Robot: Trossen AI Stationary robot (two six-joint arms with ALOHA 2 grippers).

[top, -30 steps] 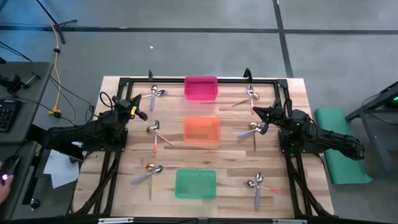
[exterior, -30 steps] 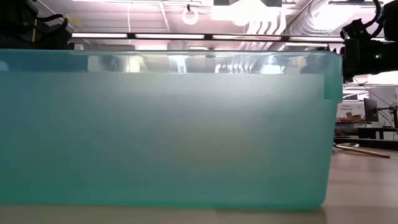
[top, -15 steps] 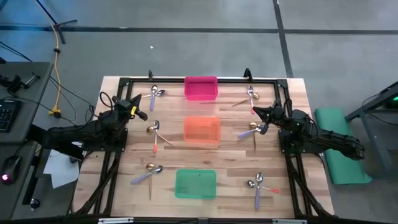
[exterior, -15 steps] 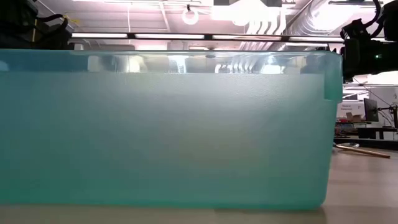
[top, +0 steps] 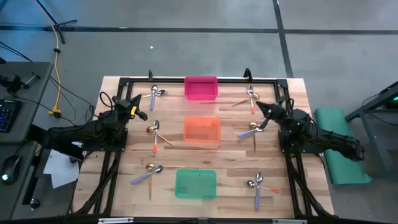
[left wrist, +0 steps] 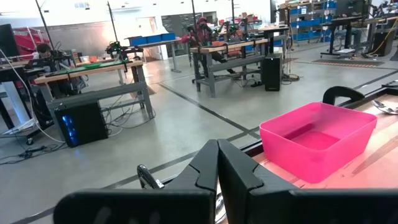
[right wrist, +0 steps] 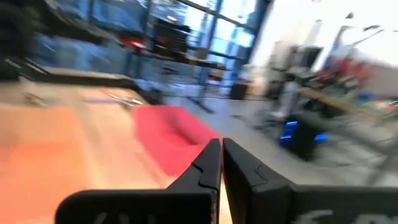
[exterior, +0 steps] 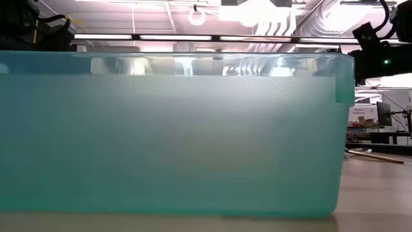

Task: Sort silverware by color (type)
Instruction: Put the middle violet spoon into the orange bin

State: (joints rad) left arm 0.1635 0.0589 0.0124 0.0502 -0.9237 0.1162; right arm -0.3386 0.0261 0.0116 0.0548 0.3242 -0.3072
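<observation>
The silverware lies in several small clusters on the wooden table: three on the left (top: 155, 93), (top: 155, 130), (top: 149, 172) and three on the right (top: 250, 94), (top: 252, 129), (top: 258, 183). Together the clusters mix gold, purple-handled and orange-red-handled spoons. My left gripper (top: 142, 114) is shut and empty, above the table's left side between the two far left clusters; it faces the pink bin (left wrist: 317, 140). My right gripper (top: 259, 105) is shut and empty too, above the right side between the two far right clusters. In both wrist views the fingertips (left wrist: 217, 155), (right wrist: 221, 152) meet.
Down the table's middle stand a pink bin (top: 201, 88) at the far edge, an orange bin (top: 201, 129) and a green bin (top: 195, 183) near the front. The green bin's wall (exterior: 167, 129) fills the low view. A black frame (top: 186, 79) runs around the table.
My right gripper has rolled about its own pointing line, and its tip has swung a little toward the table's far edge. It has stayed shut. The spoons and bins have not moved.
</observation>
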